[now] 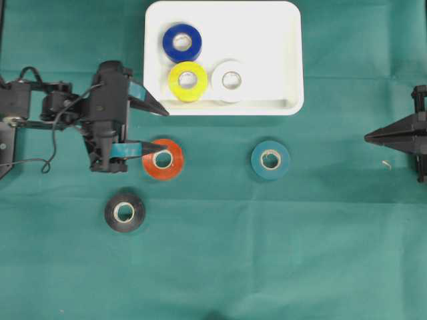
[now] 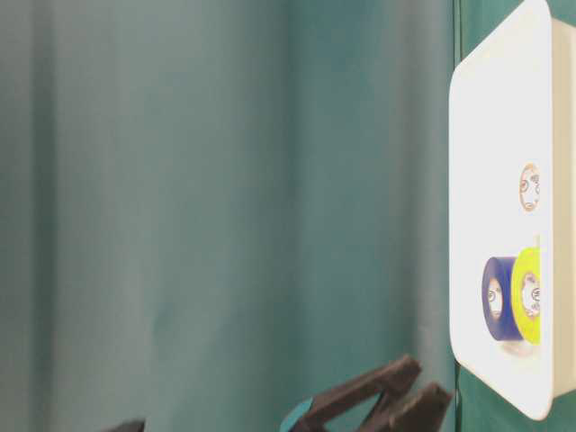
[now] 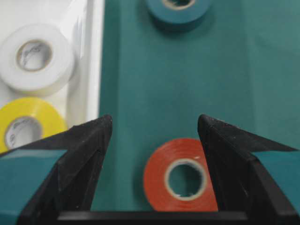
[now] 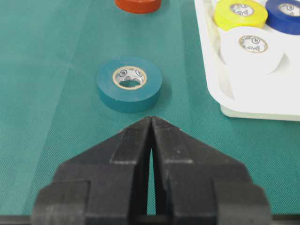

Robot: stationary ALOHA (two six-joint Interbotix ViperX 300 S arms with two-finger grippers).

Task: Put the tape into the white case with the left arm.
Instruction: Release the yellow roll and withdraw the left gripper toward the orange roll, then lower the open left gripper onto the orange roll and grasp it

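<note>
A red tape roll (image 1: 163, 159) lies flat on the green cloth just below the white case (image 1: 267, 33). My left gripper (image 1: 160, 128), with teal pads, is open; its lower fingertip reaches over the red roll's left side and its upper fingertip is near the case's lower left corner. In the left wrist view the red roll (image 3: 157, 173) lies between the open jaws (image 3: 154, 119), close to the right finger, untouched. The case holds a blue roll (image 1: 182, 43), a yellow roll (image 1: 188, 81) and a white roll (image 1: 230, 81). My right gripper (image 1: 368, 137) is shut and empty at the right edge.
A teal roll (image 1: 270, 160) lies on the cloth right of the red one, in front of the right gripper (image 4: 151, 119). A black roll (image 1: 125, 212) lies below left of the red roll. The case's rim (image 3: 96, 47) stands just above the left gripper's upper fingertip.
</note>
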